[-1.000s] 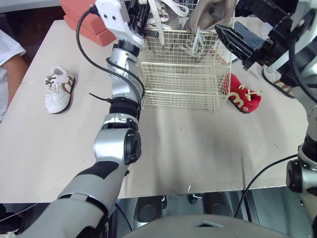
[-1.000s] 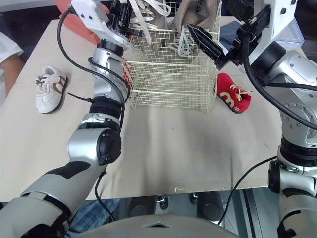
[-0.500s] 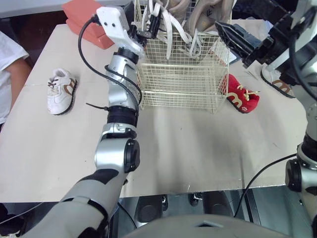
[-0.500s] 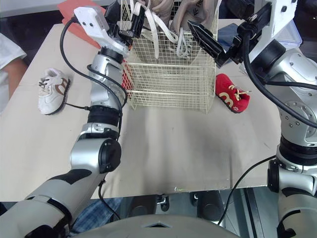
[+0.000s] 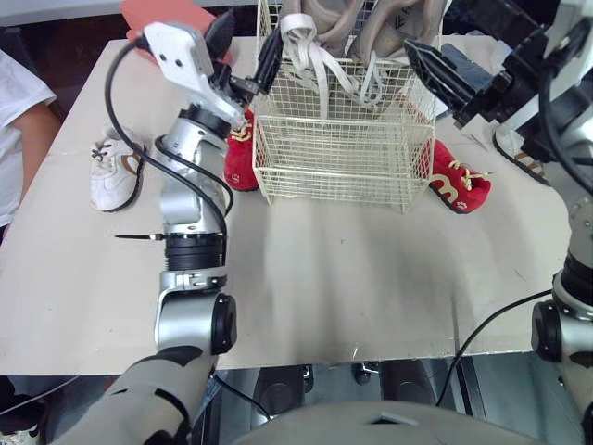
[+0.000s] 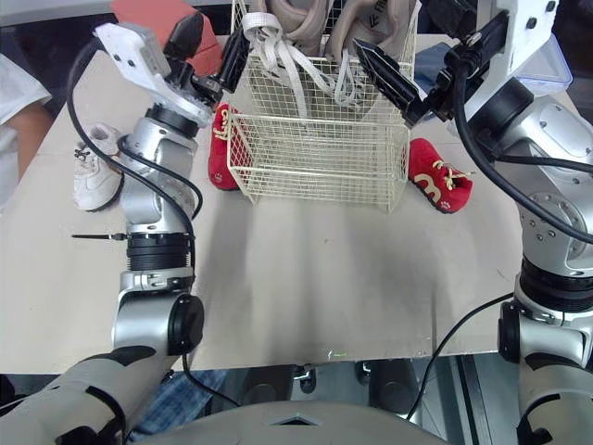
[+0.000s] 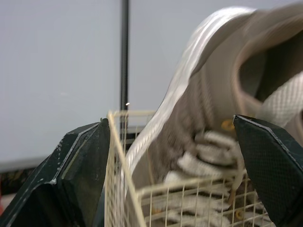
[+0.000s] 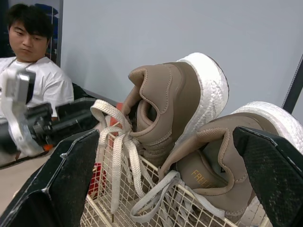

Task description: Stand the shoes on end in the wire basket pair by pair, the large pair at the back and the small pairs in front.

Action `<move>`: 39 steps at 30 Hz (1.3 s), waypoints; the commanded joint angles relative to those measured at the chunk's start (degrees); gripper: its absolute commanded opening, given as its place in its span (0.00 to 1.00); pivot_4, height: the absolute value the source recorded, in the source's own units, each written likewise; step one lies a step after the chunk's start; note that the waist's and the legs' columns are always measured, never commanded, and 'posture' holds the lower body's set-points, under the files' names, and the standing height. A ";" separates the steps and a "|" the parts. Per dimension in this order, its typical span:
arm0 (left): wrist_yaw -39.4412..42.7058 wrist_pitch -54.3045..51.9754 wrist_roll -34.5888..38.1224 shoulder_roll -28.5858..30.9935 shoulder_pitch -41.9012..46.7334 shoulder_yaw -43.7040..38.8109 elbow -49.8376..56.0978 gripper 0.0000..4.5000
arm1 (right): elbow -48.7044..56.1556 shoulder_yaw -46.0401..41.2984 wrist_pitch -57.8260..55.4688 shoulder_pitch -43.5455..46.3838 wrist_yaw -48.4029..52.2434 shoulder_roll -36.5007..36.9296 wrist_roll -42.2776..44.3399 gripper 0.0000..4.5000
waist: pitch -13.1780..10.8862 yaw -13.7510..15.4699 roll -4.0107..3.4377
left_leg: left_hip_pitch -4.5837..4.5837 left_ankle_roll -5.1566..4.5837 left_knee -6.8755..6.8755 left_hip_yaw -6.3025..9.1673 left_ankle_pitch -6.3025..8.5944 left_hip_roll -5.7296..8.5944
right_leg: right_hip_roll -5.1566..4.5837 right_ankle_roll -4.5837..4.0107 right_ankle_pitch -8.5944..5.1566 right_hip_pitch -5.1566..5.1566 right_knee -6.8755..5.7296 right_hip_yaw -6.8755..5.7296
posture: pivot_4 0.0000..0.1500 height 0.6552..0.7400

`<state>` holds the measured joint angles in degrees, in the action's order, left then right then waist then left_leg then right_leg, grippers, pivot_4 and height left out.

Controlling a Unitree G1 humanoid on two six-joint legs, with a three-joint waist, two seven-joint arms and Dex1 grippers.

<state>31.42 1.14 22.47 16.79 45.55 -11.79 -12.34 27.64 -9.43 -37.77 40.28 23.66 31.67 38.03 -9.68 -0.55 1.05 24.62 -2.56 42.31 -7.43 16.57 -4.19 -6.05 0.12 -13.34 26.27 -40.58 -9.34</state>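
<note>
Large pair in; red shoes lie either side of the wire basket

The large tan pair stands on end at the basket's back. Both grippers are released at its rim: the left gripper at the left corner, the right gripper at the right. One red shoe lies just left of the basket, lengthwise along that wall, under the left gripper. Its mate lies just right.
</note>
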 commanded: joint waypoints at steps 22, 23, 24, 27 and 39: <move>8.36 1.11 -7.16 3.58 24.32 5.94 -23.46 0.60 | 2.15 -0.66 2.69 -0.28 -0.43 -1.41 -1.58 1.00 | -0.04 -0.10 0.01 | 0.09 0.00 -0.10 0.03 0.00 0.04 | 0.04 0.01 0.00 0.00 0.22 -0.10 | 1.00 0.36; 7.56 1.28 -6.79 3.15 24.43 5.39 -23.55 0.50 | 2.31 -0.79 2.65 -0.42 -0.39 -1.35 -1.51 1.00 | -0.04 -0.09 0.01 | 0.10 0.00 -0.10 0.03 0.00 0.04 | 0.03 0.01 0.00 0.00 0.22 -0.10 | 1.00 0.36; 6.80 1.15 -6.52 2.76 24.06 5.06 -23.06 0.42 | 2.45 -0.89 2.59 -0.58 -0.33 -1.28 -1.41 1.00 | -0.04 -0.06 0.01 | 0.10 0.00 -0.10 0.03 0.00 0.03 | 0.03 0.01 0.00 0.00 0.23 -0.10 | 1.00 0.36; 4.38 -0.36 -5.97 1.38 21.55 4.32 -19.96 0.15 | 2.64 -0.90 2.60 -1.01 -0.15 -1.12 -1.31 1.00 | -0.04 0.03 0.01 | 0.13 0.00 -0.09 0.06 0.00 0.02 | 0.02 0.01 0.00 0.00 0.24 -0.12 | 1.00 0.36; -18.49 -12.52 -8.47 -2.77 12.60 1.45 -8.69 0.02 | 1.84 -0.42 3.11 -0.84 0.66 -1.56 -1.17 1.00 | -0.03 -0.31 0.00 | 0.03 0.00 -0.10 0.04 0.00 0.00 | 0.03 0.01 0.00 -0.01 0.16 -0.04 | 1.00 0.36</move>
<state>16.32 -8.01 14.87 14.07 59.75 -9.65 -21.72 28.30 -9.24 -35.96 39.03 24.15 30.06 36.58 -9.72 -0.86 1.06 24.63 -2.56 42.22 -7.42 16.57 -4.19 -6.02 0.13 -13.34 26.26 -40.42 -9.37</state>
